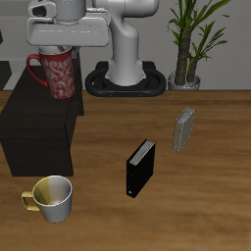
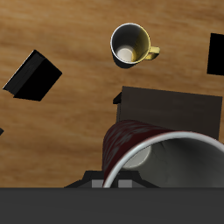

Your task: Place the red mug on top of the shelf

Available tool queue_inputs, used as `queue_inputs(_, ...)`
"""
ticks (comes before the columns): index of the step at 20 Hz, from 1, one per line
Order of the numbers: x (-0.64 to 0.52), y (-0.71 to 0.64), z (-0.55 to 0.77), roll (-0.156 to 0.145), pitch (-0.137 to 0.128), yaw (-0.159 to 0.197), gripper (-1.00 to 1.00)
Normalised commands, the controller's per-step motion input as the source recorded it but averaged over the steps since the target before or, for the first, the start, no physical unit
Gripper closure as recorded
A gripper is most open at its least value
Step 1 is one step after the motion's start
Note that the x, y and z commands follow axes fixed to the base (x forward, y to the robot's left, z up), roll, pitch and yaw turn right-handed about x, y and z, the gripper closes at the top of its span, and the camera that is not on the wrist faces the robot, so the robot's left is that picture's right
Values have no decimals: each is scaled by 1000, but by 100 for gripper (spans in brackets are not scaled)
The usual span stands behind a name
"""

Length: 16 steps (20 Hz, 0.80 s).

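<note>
The red mug [image 1: 58, 75] is dark red with a pinkish mottled pattern and a white inside. It hangs upright in my gripper [image 1: 57, 51], which is shut on its rim. The mug is over the back part of the flat top of the black shelf [image 1: 34, 132]. I cannot tell whether its base touches the top. In the wrist view the red mug [image 2: 140, 147] fills the near field, with the shelf top [image 2: 175, 107] right behind it.
A yellow-and-white mug [image 1: 51, 198] [image 2: 131, 44] stands by the table's front edge, before the shelf. A small upright black book [image 1: 140, 168] [image 2: 33, 76] and a grey book [image 1: 183, 128] stand mid-table. The robot base [image 1: 127, 64] and a potted plant [image 1: 188, 44] are at the back.
</note>
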Motion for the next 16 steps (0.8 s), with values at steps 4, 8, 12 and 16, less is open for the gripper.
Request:
queue_inputs(4, 44, -407, -177, -50, 17, -5, 100)
queue_inputs(8, 40, -433, -169, -48, 24, -39, 100)
queue_inputs(12, 37, -266, -204, -45, 13, -26, 100)
queue_inputs(16, 171, -152, -330, -53, 24, -21, 100)
